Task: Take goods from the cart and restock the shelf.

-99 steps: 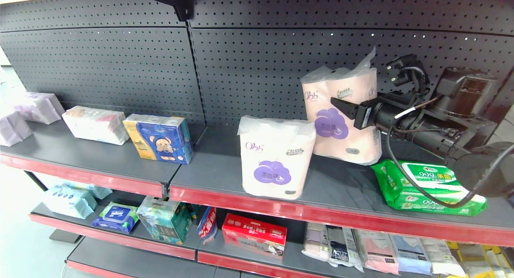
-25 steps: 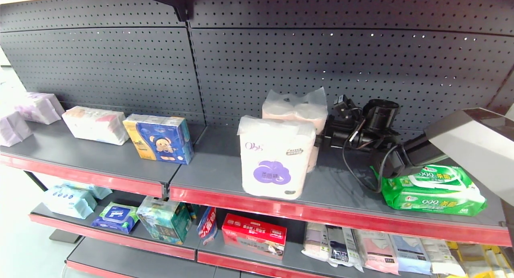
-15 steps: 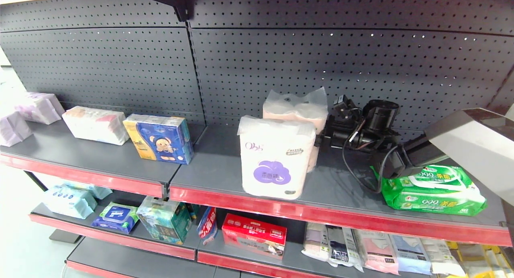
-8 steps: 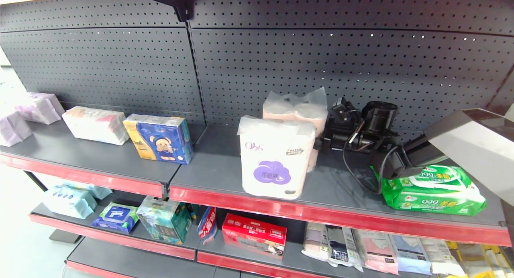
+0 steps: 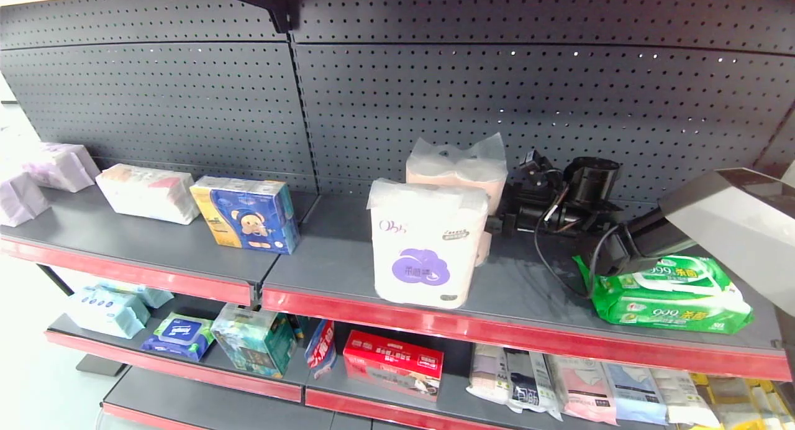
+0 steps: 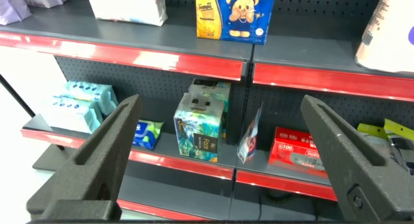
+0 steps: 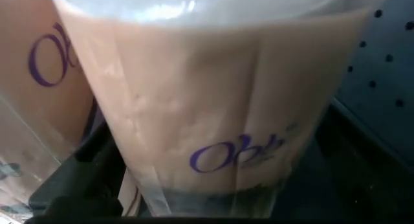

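A pink toilet-paper pack (image 5: 456, 169) stands at the back of the middle shelf (image 5: 528, 281), right behind an identical pack (image 5: 425, 243) at the front edge. My right gripper (image 5: 500, 222) is at the rear pack's right side, low on the shelf. In the right wrist view that pack (image 7: 213, 107) sits very close between the spread dark fingers (image 7: 71, 198), so the gripper reads as open around it. My left gripper (image 6: 220, 159) hangs open and holds nothing, in front of the lower shelves.
A green wipes pack (image 5: 671, 290) lies to the right on the same shelf, under my right arm. A blue tissue pack (image 5: 248, 214) and a white pack (image 5: 148, 192) sit to the left. The lower shelves hold a red box (image 5: 392, 363) and several other goods.
My right arm carried the pink pack down from the air and set it behind the front pack. In the last half second the arm drew slightly right while the pack stayed put.
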`<state>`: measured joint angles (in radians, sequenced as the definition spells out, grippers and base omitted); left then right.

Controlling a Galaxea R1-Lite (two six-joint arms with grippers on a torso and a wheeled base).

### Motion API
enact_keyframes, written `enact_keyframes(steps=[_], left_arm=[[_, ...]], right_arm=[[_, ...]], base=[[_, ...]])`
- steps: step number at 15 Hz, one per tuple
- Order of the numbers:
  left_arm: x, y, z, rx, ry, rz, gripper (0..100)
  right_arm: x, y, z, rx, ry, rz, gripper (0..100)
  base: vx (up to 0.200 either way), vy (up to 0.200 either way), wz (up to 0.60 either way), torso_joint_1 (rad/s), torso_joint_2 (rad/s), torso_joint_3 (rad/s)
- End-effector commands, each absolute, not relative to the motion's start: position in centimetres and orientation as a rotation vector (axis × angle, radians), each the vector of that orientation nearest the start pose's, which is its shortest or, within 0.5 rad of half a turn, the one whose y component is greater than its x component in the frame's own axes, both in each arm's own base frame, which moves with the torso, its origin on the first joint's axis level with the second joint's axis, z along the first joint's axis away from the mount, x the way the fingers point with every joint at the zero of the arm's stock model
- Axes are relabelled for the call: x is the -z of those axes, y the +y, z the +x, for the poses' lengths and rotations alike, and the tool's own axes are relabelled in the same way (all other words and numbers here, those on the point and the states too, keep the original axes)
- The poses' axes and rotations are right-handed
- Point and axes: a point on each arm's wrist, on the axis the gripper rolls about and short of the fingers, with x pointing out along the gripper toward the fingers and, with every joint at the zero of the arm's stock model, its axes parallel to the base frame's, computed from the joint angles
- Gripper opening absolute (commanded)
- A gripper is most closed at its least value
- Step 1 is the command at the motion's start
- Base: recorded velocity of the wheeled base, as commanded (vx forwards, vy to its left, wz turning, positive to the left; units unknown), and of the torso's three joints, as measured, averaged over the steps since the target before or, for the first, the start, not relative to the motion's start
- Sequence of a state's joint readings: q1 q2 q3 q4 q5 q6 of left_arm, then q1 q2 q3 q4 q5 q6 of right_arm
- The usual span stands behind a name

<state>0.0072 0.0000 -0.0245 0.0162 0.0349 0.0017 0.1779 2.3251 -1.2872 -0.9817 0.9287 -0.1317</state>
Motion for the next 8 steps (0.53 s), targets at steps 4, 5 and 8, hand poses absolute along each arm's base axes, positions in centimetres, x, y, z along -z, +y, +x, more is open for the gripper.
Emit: enact_keyframes(steps=[4,5,8], left_arm=[[-8.0,0.1,-2.4,-0.043,-0.006,0.001,100],[-8.0,0.1,-2.4,-0.044,-0.006,0.001,100],[-8.0,0.1,-2.4,-0.043,-0.006,0.001,100]], right_arm=[[-12.2,8.7,43.4,-1.089,-0.049,-0.107,100],[-12.3,8.4,43.2,-1.083,-0.047,-0.107,100],[-13.0,7.7,42.3,-1.074,-0.042,-0.105,100]], base=[[0.0,0.0,0.0,0.0,0.0,0.0],[0.0,0.0,0.0,0.0,0.0,0.0],[0.0,0.0,0.0,0.0,0.0,0.0]])
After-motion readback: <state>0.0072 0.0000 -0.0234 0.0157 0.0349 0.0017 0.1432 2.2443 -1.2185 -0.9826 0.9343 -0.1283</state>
